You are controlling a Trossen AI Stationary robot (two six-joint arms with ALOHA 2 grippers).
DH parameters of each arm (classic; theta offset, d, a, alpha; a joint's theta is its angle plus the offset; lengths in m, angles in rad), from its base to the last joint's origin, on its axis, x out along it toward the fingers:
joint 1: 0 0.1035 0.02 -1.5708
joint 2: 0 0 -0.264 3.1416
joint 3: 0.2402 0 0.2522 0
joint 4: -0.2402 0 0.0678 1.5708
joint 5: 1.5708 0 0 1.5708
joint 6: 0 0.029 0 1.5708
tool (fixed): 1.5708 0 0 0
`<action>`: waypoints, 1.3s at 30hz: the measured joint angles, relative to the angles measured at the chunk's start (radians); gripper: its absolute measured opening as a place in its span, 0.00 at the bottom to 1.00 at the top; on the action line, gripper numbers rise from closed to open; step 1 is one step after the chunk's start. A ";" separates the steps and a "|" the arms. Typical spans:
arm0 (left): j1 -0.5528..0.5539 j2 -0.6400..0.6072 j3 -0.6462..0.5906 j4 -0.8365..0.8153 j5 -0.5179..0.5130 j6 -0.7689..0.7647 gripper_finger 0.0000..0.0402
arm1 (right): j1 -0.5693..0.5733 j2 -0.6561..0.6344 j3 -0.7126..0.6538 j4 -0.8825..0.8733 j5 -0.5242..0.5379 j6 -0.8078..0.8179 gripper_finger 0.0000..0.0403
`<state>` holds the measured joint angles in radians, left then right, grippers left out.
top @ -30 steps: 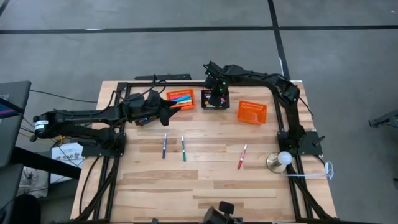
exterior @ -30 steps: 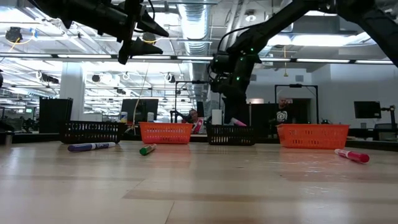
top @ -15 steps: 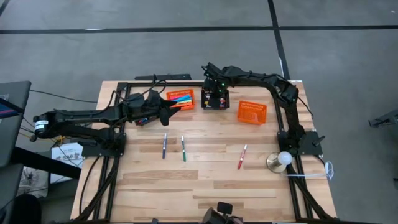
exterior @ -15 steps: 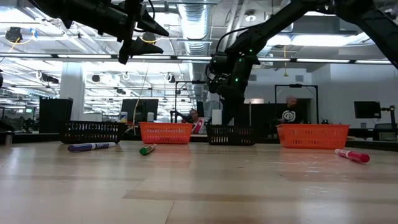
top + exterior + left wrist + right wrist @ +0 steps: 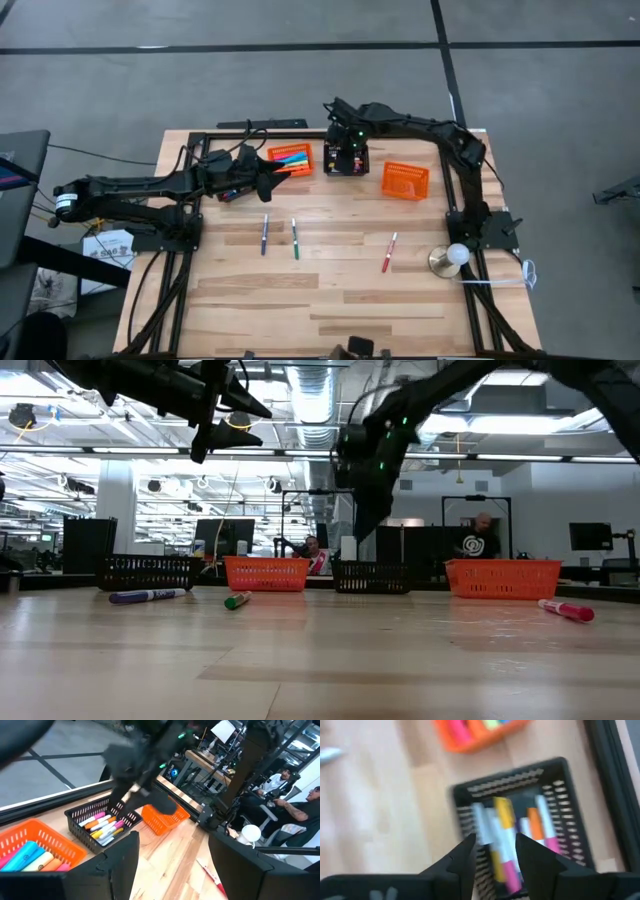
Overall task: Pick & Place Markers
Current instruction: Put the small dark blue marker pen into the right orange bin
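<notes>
Lifting away from the black basket [image 5: 346, 161] at the table's far edge, the right gripper [image 5: 495, 851] now hangs parted and empty; its pink marker [image 5: 508, 871] lies inside. Three markers [image 5: 294, 239] remain on the table; the left gripper [image 5: 172, 852] waits open.

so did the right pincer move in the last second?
Yes. In the low view the right pincer has risen clear of the black basket it was dipped into.

From above, the right arm [image 5: 400, 125] covers most of the black mesh basket [image 5: 345, 160], the markers [image 5: 505, 837] inside it blur in the right wrist view, and the counter [image 5: 330, 300] is cut off below.
</notes>
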<state>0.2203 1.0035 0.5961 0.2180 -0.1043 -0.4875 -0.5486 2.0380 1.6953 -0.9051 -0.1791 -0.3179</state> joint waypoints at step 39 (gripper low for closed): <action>0.000 0.000 -0.003 0.000 0.160 0.064 0.59 | 0.611 -0.539 -0.189 -0.318 0.421 0.635 0.28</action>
<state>0.2203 1.0035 0.5934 0.2180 0.0556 -0.4232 0.0624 1.4986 1.5060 -1.2232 0.2416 0.3175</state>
